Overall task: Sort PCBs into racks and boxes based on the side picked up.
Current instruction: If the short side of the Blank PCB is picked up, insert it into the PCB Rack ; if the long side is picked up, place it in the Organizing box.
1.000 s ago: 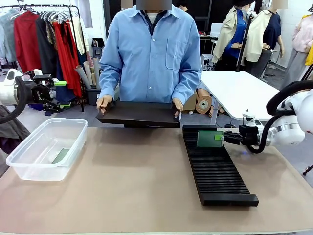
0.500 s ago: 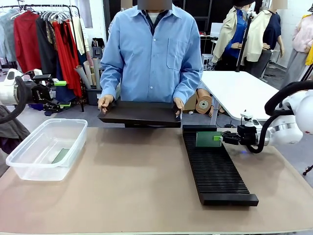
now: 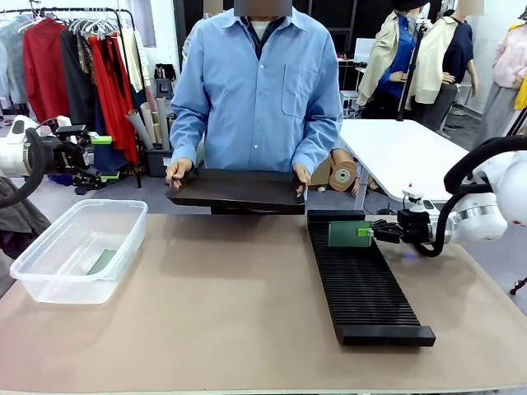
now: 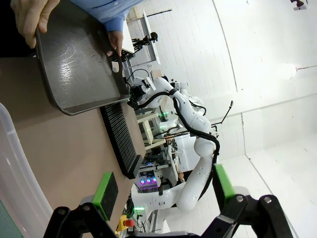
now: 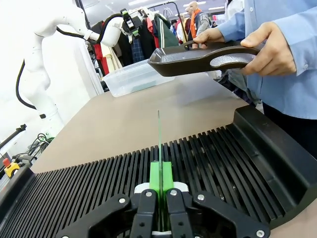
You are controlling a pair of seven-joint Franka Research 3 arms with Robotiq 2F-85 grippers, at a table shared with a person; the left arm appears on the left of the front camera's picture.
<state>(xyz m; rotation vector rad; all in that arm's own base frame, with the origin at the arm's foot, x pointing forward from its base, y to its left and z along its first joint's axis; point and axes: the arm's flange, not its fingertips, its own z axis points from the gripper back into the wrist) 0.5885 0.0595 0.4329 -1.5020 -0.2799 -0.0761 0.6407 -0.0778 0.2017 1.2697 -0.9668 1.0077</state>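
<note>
White glossy jointed robot arms (image 3: 486,216) with looping black cables, black two-finger grippers (image 5: 159,174) with bright green pads and silver screws; person's light blue button-up shirt (image 3: 257,90), chest pocket, long sleeves.

Front view: fixed, raised, looking across the tabletop (image 3: 230,313) at the person (image 3: 257,90) on the far side. Left wrist view: rolled sideways, off the tabletop's edge, looking past the tray (image 4: 79,59) toward the far arm. Right wrist view: low, close over the rack (image 5: 208,158), facing across it. All three share rack and tray.
</note>
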